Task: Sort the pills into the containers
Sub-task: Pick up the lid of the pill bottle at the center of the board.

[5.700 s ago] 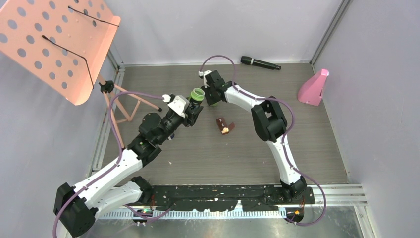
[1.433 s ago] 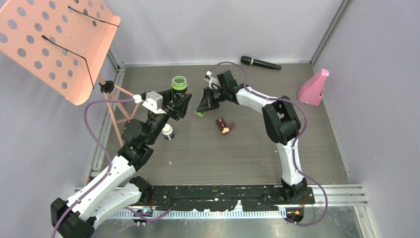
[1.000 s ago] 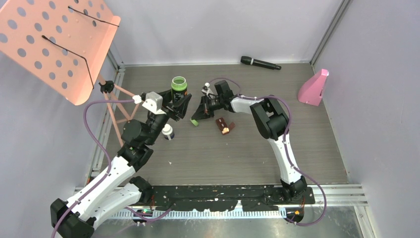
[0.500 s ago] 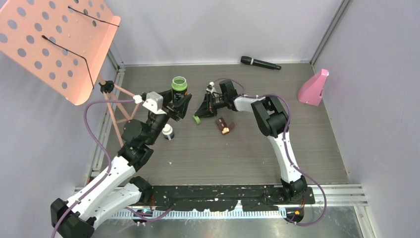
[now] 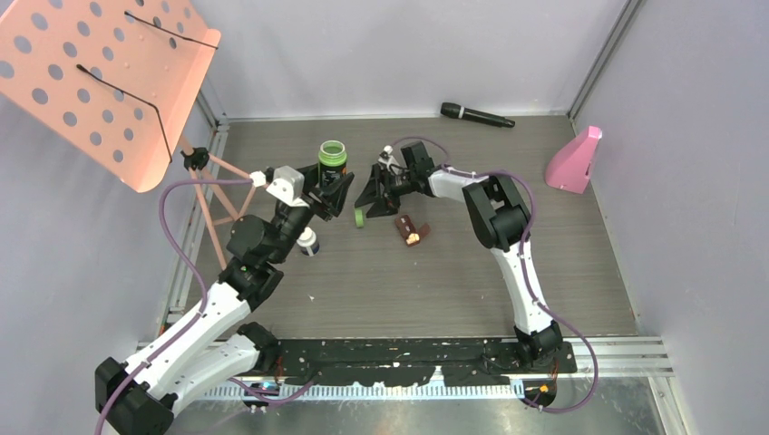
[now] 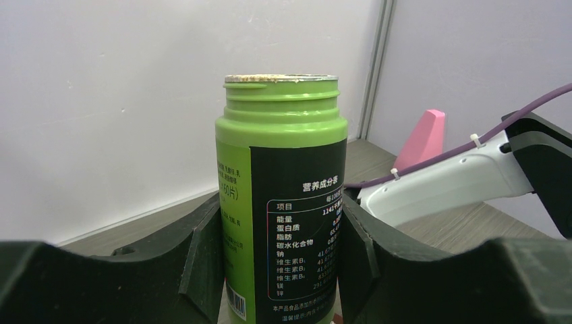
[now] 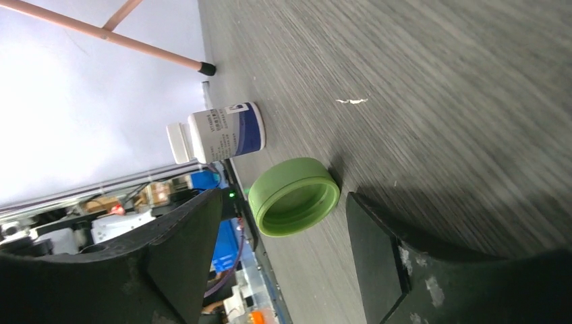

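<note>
My left gripper (image 5: 334, 186) (image 6: 280, 223) is shut on an upright green bottle (image 5: 332, 153) (image 6: 283, 175) with a black label; its mouth is uncapped. The bottle's green lid (image 5: 360, 217) (image 7: 293, 196) lies on the table, open side toward my right wrist camera. My right gripper (image 5: 370, 201) (image 7: 283, 226) stands open just behind the lid, not touching it. A small white bottle (image 5: 307, 241) (image 7: 219, 133) with a dark blue label stands beyond. The brown case (image 5: 410, 229) lies open near the right gripper. I cannot make out any loose pills.
A black microphone (image 5: 476, 115) lies by the back wall. A pink wedge-shaped object (image 5: 574, 160) stands at the right. A pink perforated music stand (image 5: 100, 82) overhangs the left side, its legs (image 5: 222, 190) beside my left arm.
My right gripper has opened and let go of the green lid, which now rests on the table. The left gripper has shifted the bottle slightly right.
</note>
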{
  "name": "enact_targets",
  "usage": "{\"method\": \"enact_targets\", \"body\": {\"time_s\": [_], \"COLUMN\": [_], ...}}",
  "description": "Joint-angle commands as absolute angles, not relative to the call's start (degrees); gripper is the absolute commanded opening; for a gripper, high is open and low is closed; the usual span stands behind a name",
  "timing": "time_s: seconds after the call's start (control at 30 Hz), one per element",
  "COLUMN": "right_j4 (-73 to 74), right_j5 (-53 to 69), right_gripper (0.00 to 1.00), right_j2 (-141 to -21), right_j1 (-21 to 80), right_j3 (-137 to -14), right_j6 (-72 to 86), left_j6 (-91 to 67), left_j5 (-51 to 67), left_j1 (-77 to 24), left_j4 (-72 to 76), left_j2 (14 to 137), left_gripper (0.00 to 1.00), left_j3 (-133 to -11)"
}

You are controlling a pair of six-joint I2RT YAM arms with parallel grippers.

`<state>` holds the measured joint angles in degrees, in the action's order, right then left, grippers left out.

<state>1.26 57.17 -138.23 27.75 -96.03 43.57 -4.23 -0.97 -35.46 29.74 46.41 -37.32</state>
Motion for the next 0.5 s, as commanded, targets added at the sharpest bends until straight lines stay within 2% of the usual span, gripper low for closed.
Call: {"method": "enact_targets", "body": {"time_s": [0.0, 0.13, 0.27, 0.47], "right_j4": [10.58, 15.04, 20.26, 25.31], "right_j5": [49.33, 38.79, 21.94, 10.07], "right_gripper": [0.76, 0.8, 0.81, 0.81], "right_j2": [-132.45, -126.74, -121.11, -119.04], "right_j1": [28.03, 28.93, 32.21, 38.61], "right_j3": [-98.84, -97.28, -95.24, -98.38], "right_j6": [34.2, 32.22, 30.44, 29.06], "left_j6": [-3.71, -3.15, -1.89, -1.05], "left_j5": [-0.77, -1.49, -2.91, -3.66], "left_j1": [-35.1, -35.08, -35.05, -35.02], "left_j4": [32.78, 32.42, 31.13, 30.32], "left_j2": [46.23, 45.92, 45.31, 43.18], "left_gripper": [0.0, 0.0, 0.0, 0.0], "left_j3": [-38.85, -38.85, -39.27, -38.94]}}
